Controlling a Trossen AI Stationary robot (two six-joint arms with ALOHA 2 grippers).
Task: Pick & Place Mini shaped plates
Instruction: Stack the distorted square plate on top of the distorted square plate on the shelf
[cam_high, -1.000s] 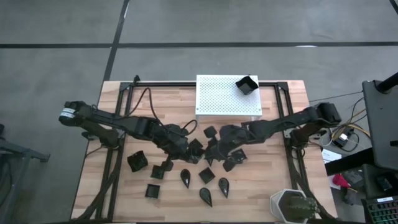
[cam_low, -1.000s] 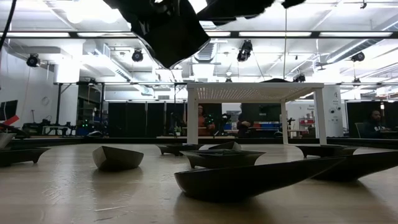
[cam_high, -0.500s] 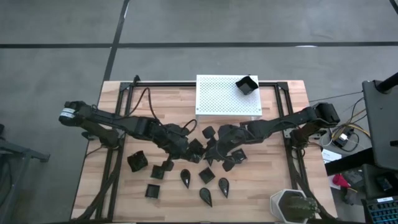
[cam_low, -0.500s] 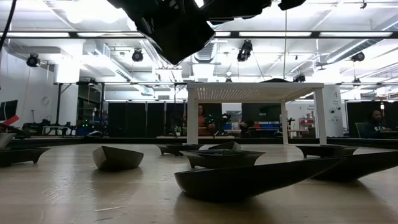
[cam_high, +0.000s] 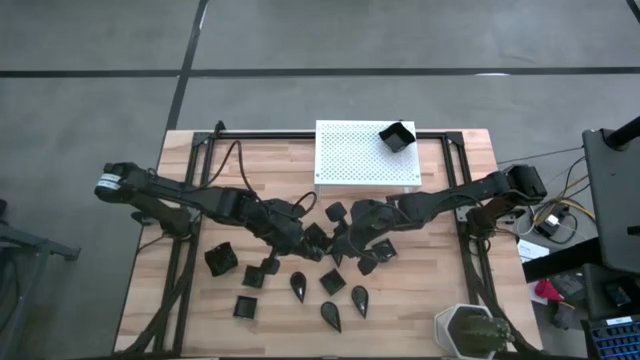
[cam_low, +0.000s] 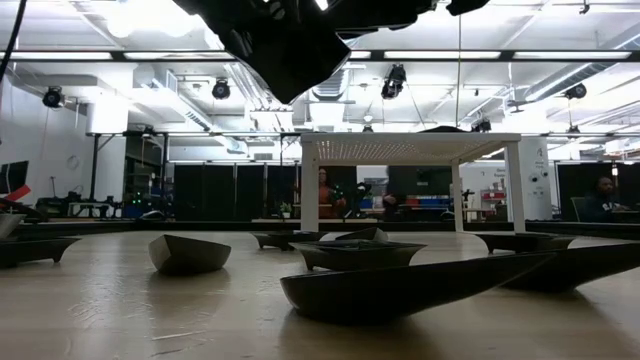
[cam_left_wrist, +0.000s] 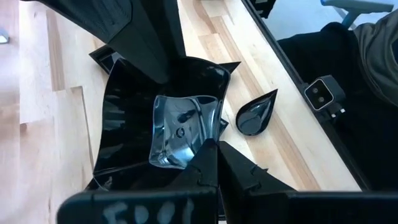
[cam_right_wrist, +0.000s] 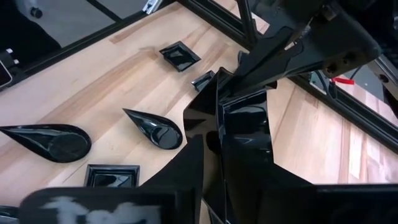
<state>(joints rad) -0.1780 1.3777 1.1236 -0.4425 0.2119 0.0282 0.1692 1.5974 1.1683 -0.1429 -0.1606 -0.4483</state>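
Observation:
A square black mini plate (cam_left_wrist: 180, 124) with a glossy hollow hangs above the table's middle between both grippers. My left gripper (cam_left_wrist: 214, 163) is shut on one side of it. My right gripper (cam_right_wrist: 217, 168) comes from the opposite side and has the plate's far rim between its fingers. In the low view the plate and grippers form a dark mass (cam_low: 290, 50) at the top. Several more plates, square (cam_high: 249, 277) and teardrop-shaped (cam_high: 331, 316), rest on the wood. One square plate (cam_high: 397, 136) stands on the white stand (cam_high: 360, 160). My left gripper pinches the plate's rim (cam_left_wrist: 208, 144) between its two fingers, which slant down from the table's left. The plate is lifted clear and tilted, its hollow turned toward that wrist. My right gripper has the opposite rim (cam_right_wrist: 217, 121) between its two fingers (cam_left_wrist: 152, 50), which slant down from the table's right. How far back the rim reaches does not show.
A white pot with a green plant (cam_high: 470, 332) stands at the near right corner. Black frame rails (cam_high: 185, 250) run along both sides of the table. Loose plates crowd the wood below the grippers, and bare wood lies at the near left.
Both arms have stayed over the table's middle. In the low view the held plate's lowest corner has gone slightly up and to the right, so the plate has tipped a little.

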